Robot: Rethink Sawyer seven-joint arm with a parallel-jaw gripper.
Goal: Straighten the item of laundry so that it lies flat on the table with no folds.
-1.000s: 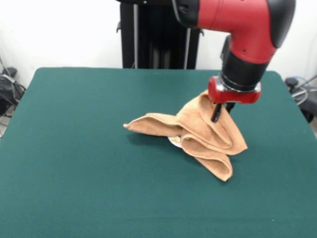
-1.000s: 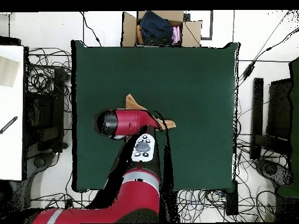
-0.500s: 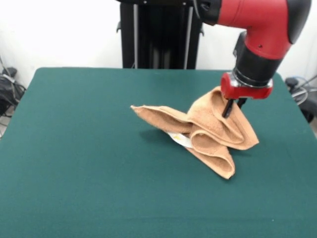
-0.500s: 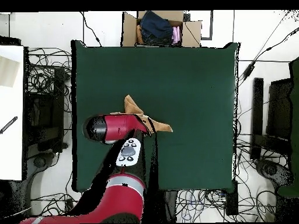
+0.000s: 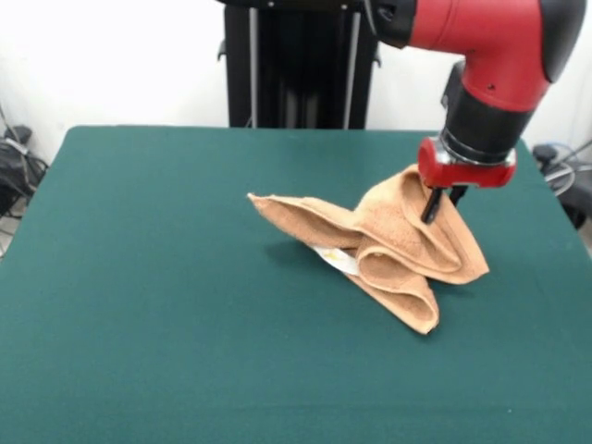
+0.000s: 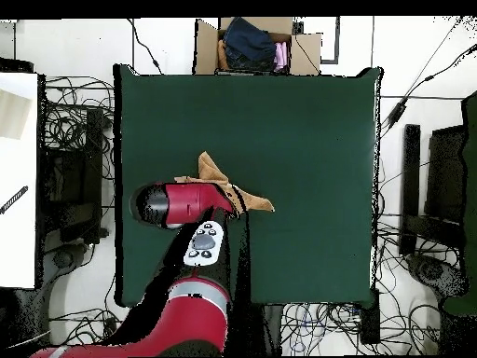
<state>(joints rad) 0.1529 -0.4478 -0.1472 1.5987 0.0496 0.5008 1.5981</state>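
Note:
The item of laundry is a tan terry towel, bunched in folds right of the middle of the green table. Its top edge is lifted and pinched by my gripper, which is shut on it. One corner stretches out to the left, slightly off the cloth. A white label peeks from under the folds. In the overhead view the red arm covers most of the towel; the gripper itself is hidden there.
A cardboard box of clothes stands past the table's far edge in the overhead view. Cables and equipment lie on the floor around the table. A white surface is at the left.
My gripper has carried the towel's held edge to the right in the front view, dragging the whole towel along. The left corner has lifted and stretched out.

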